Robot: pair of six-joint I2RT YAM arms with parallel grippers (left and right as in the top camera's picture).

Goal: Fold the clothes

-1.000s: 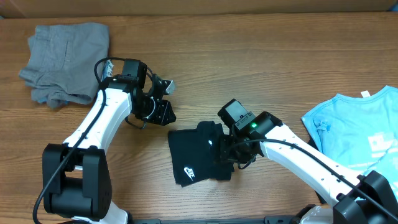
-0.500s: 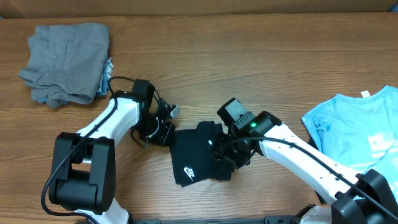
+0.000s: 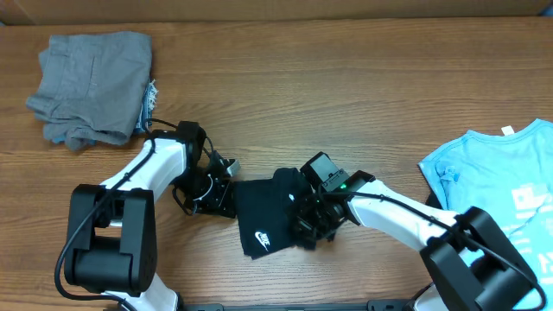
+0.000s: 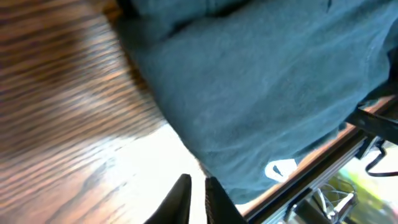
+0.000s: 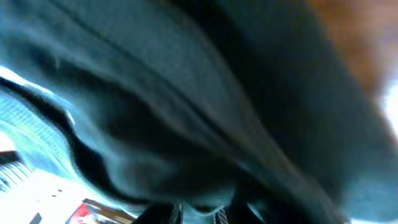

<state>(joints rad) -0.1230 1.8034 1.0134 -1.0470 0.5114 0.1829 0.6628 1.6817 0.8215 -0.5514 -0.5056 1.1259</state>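
Overhead: black T-shirt (image 3: 268,212) sits folded on the table (image 3: 363,95), between the two claws. The left claw (image 3: 223,197) is at one edge of it, touching or just beside it; we can't tell which. The right claw (image 3: 308,229) is down on the opposite edge, over bunched cloth. The white logo (image 3: 265,239) faces up between the claws, toward the table's front edge.

Left wrist: we see both fingers (image 4: 181,198) close together with only a sliver between them and nothing in it. The shirt edge runs just beside the tips, on the other arm's side. Bare wood lies on the opposite side.

Right wrist: blurred. Dark cloth fills nearly everything ahead of the claw. Little of the claw itself shows at the bottom edge, with cloth right against it. We can't tell if the jaws are apart or clamped on the shirt.

The grey folded garments (image 3: 91,86) lie well behind the left claw, in the far corner. The light blue T-shirt (image 3: 497,186) lies well out beyond the right claw, at the table's edge.
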